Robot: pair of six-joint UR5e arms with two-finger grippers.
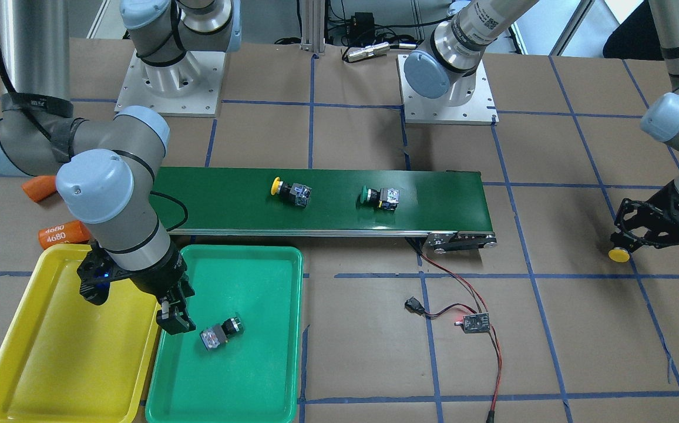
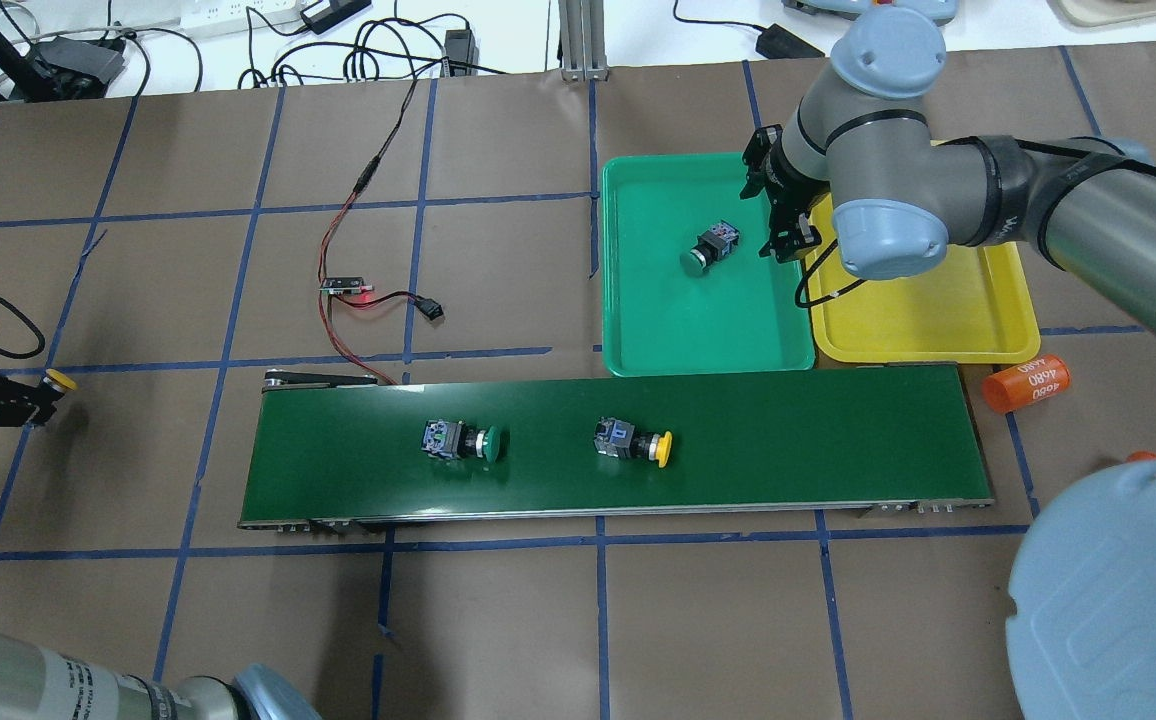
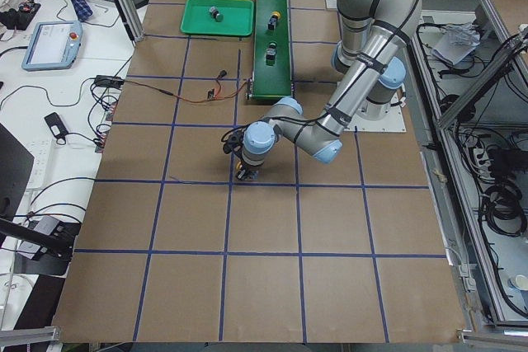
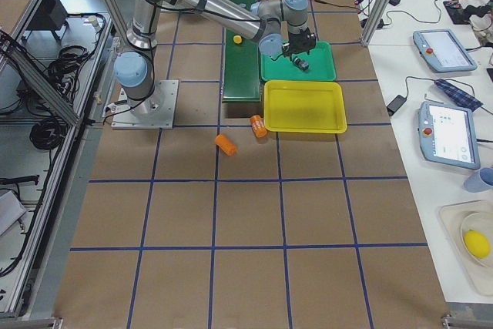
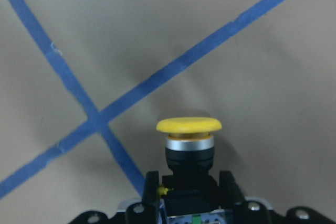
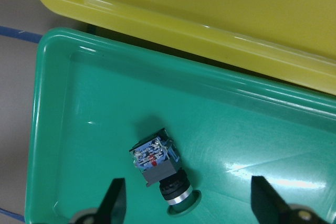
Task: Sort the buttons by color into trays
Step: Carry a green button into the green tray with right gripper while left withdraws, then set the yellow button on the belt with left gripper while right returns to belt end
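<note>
My left jaws are clamped on a yellow button point(image 5: 189, 125), far right in the front view. My right jaws stand wide, empty, over the green button point(image 6: 160, 169) lying in the green tray point(image 6: 58, 129), lower left.

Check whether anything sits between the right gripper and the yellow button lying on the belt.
Nothing visible does. Only bare green tray floor and open belt lie between the right gripper and that yellow button.
</note>
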